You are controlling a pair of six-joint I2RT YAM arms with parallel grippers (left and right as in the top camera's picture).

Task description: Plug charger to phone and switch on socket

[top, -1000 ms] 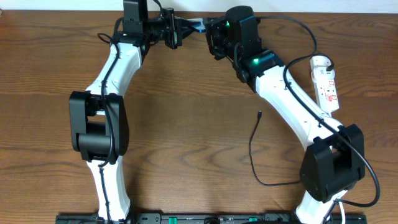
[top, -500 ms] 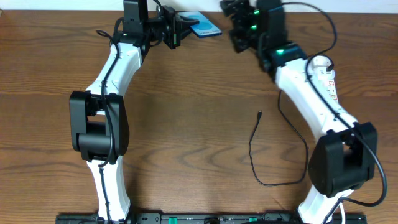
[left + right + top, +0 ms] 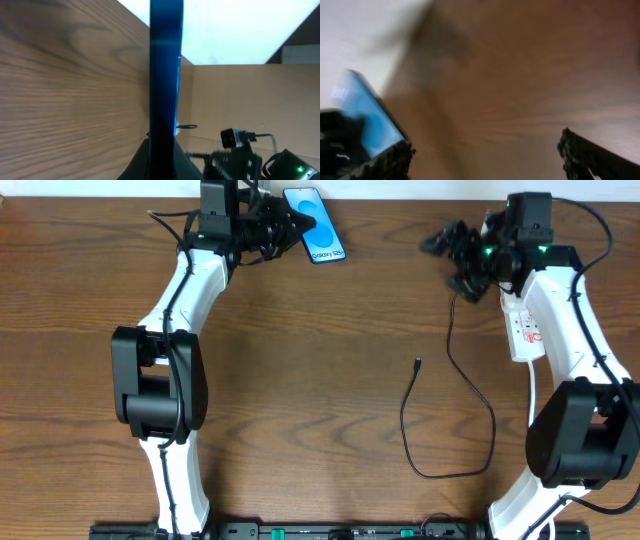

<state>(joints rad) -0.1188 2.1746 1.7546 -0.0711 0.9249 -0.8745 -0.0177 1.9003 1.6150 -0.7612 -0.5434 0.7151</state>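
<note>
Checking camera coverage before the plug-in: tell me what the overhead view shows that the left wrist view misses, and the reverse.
Only overhead: the charger lying loose, the socket partly covered by the right arm, and the lit screen of the phone. Only left wrist: the phone's thin side, seen edge-on. Both: the phone gripped by the left pincer, the wooden table, and the right arm.

Work surface: a wooden table (image 3: pixel 300 330), dark brown, grain running left to right, finish matt and even. Beyond its far edge runs a pale strip (image 3: pixel 400 187), white and brightly lit, apparently a wall, though too little shows to confirm. In the left wrist view a flat tan panel (image 3: pixel 240 95) stands past the table edge. Lighting even; shadows soft.
</note>
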